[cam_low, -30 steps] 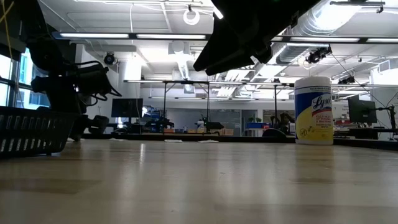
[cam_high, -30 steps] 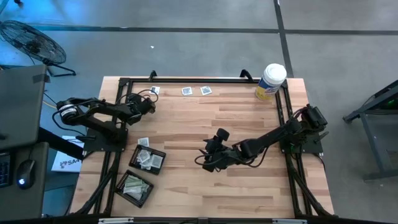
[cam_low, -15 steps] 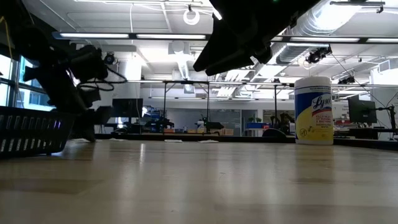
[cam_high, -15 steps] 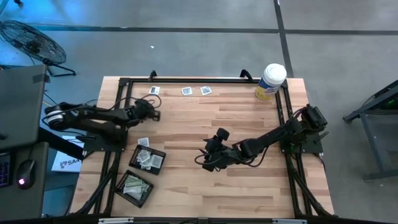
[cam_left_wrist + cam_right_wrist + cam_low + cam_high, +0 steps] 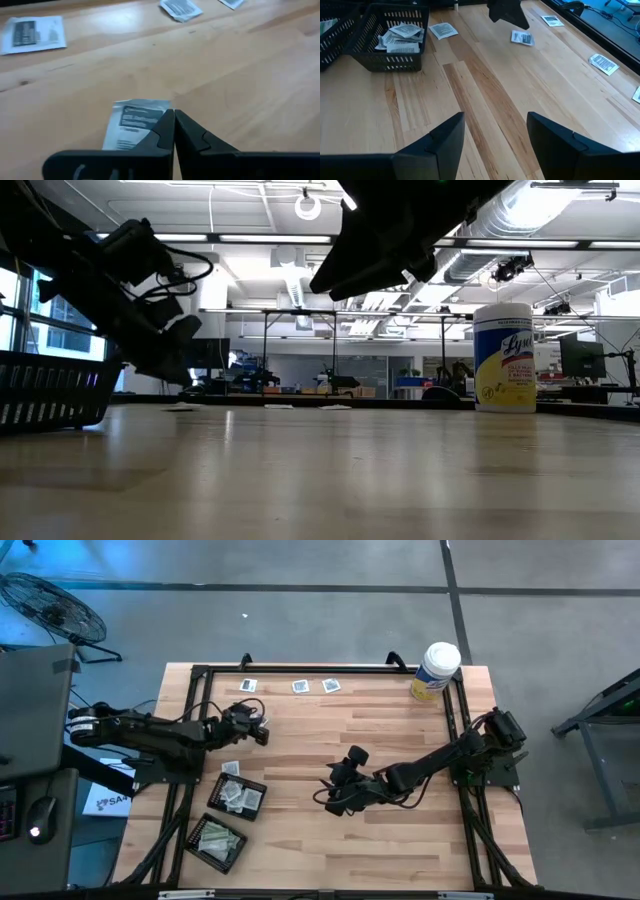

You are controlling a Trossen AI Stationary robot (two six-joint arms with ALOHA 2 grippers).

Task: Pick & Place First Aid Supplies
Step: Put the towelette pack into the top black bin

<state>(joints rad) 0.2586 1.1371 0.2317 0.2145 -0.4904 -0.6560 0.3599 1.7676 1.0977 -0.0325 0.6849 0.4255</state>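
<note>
My left gripper [image 5: 264, 730] hangs over the table's left part, shut above a small white first aid packet [image 5: 134, 122], which also shows under its fingertips in the right wrist view [image 5: 522, 38]. Three more packets [image 5: 248, 686] [image 5: 300, 687] [image 5: 331, 686] lie flat along the far edge. Another [image 5: 230, 768] lies beside the nearer black mesh tray [image 5: 237, 795], which holds several packets. My right gripper [image 5: 495, 122] waits open above the table's middle, holding nothing. My left gripper holds nothing between the free ends of its two shut fingers. The fingers slant down from the table's left side. The packet lies flat on the table below the fingertips, and the gripper's body hides its lower edge.
A second mesh tray [image 5: 218, 842] stands near the front left corner. A white canister with a yellow label [image 5: 435, 670] stands at the far right corner. Bare wood lies between the two grippers and along the near edge.
My left gripper has gone toward the table's right and near edges, away from the far left corner. It has risen and tipped from pointing steeply down to a shallower slant, and has stayed shut.
</note>
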